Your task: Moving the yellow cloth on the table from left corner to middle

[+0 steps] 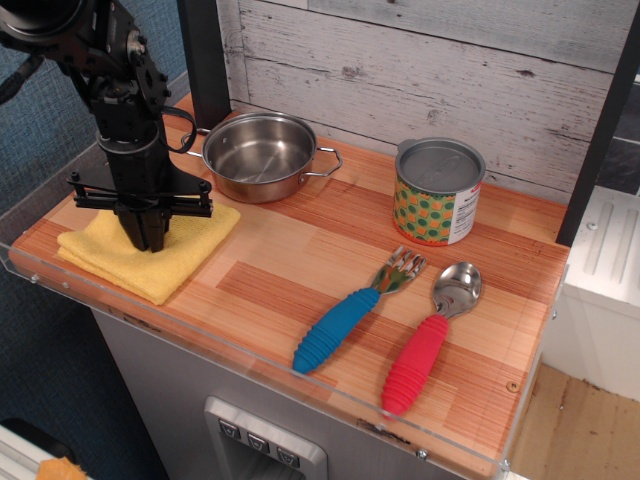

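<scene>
The yellow cloth [140, 262] lies folded at the left end of the wood-plank table [300, 270]. My black gripper [150, 240] points straight down onto the middle of the cloth, its fingers close together and pressed into the fabric, pinching it. The fingertips are sunk into the cloth and partly hidden. The cloth's right corner reaches toward the steel pot.
A steel pot [260, 155] stands behind the cloth. A can with green and orange dots [437, 192] stands at the back right. A blue-handled fork [350, 312] and a red-handled spoon [428, 340] lie at front right. A clear acrylic rim [200, 345] edges the table.
</scene>
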### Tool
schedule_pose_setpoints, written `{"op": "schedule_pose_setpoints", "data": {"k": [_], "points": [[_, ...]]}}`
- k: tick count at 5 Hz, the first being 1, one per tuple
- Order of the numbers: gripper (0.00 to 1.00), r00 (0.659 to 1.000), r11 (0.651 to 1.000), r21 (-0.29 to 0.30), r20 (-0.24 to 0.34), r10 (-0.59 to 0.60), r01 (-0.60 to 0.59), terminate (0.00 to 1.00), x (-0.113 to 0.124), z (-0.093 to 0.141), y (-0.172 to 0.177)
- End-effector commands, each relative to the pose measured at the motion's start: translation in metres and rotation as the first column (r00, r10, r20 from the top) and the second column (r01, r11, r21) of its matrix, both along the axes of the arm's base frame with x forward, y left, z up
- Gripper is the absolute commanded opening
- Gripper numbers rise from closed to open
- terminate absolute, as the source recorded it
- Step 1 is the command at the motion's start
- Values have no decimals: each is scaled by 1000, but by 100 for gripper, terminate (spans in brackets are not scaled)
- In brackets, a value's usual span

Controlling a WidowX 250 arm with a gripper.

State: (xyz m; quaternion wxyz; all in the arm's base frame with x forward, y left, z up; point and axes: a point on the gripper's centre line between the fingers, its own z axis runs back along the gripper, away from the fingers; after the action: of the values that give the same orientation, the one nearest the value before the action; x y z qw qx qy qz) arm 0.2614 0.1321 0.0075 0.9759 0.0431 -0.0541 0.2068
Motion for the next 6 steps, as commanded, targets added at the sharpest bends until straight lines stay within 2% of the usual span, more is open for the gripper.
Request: {"op": "schedule_pose_setpoints", "data": {"k": [1, 3, 6], "points": [[0, 999, 999, -17, -23, -36, 36, 0, -4, -6, -23], [0, 998, 997, -31, -4, -64, 64, 0, -1, -3, -47], [0, 997, 996, -60, -18, -71, 70, 0, -3, -12, -78]]}}
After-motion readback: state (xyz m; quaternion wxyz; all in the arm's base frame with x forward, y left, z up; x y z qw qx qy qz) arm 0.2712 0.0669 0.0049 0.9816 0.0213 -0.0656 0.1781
